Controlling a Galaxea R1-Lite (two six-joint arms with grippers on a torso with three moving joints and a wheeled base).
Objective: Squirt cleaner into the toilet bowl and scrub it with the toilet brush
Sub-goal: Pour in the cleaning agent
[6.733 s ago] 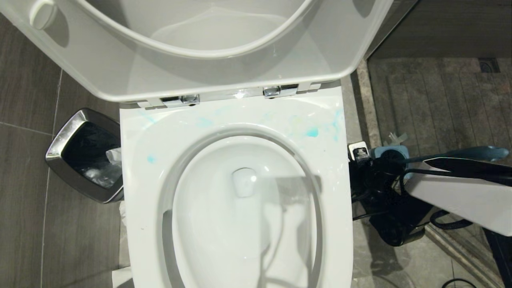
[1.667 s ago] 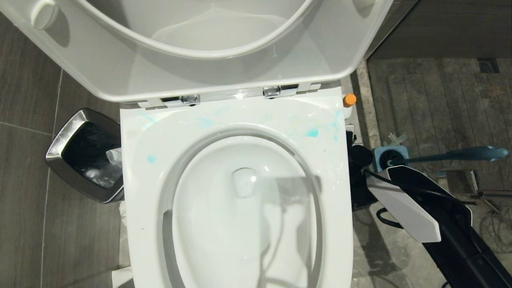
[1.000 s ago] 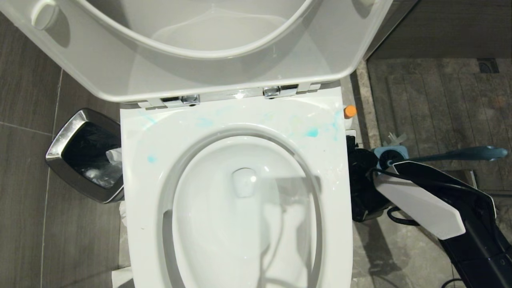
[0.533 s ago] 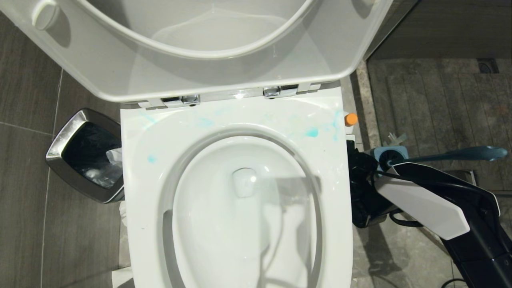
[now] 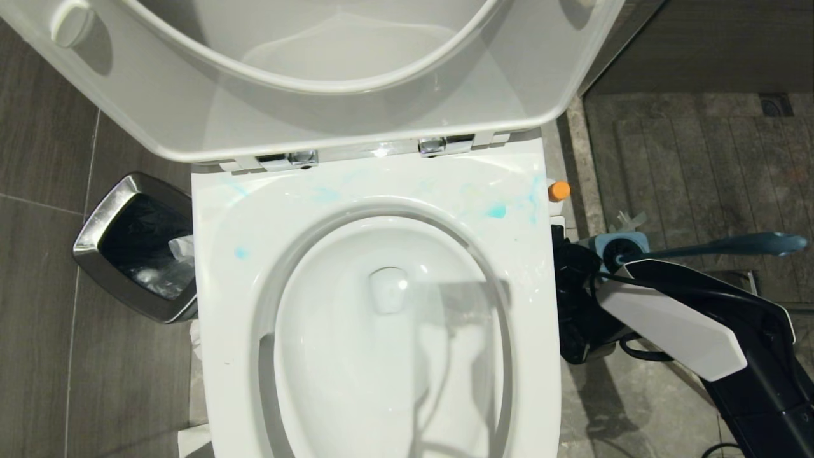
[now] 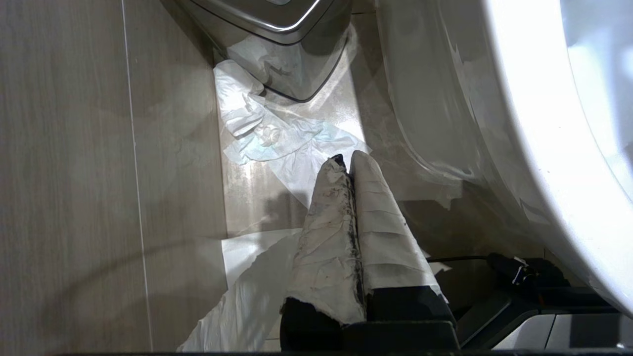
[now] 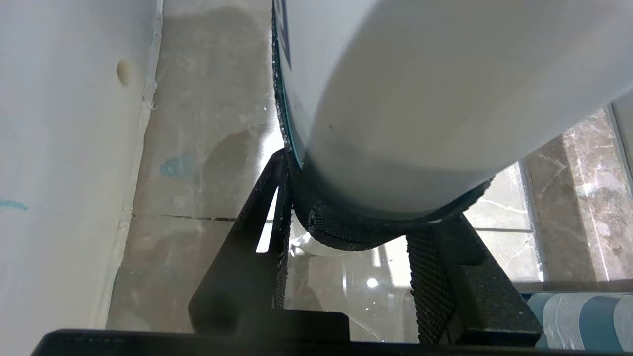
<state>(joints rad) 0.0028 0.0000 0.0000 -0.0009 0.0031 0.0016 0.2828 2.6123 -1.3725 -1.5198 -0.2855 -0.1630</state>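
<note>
the left gripper [image 6: 346, 165] hangs low at seven o'clock of the toilet bowl [image 5: 375, 305], its wrapped fingers [image 6: 376, 222] pressed together over floor tissue [image 6: 277, 138]. at three o'clock, the right gripper [image 7: 346, 237] clamps the cleaner [image 7: 420, 99], orange cap [image 5: 559, 189] at the rim. farther right, the toilet brush [image 5: 718, 245] stands in its holder [image 5: 620, 240].
</note>
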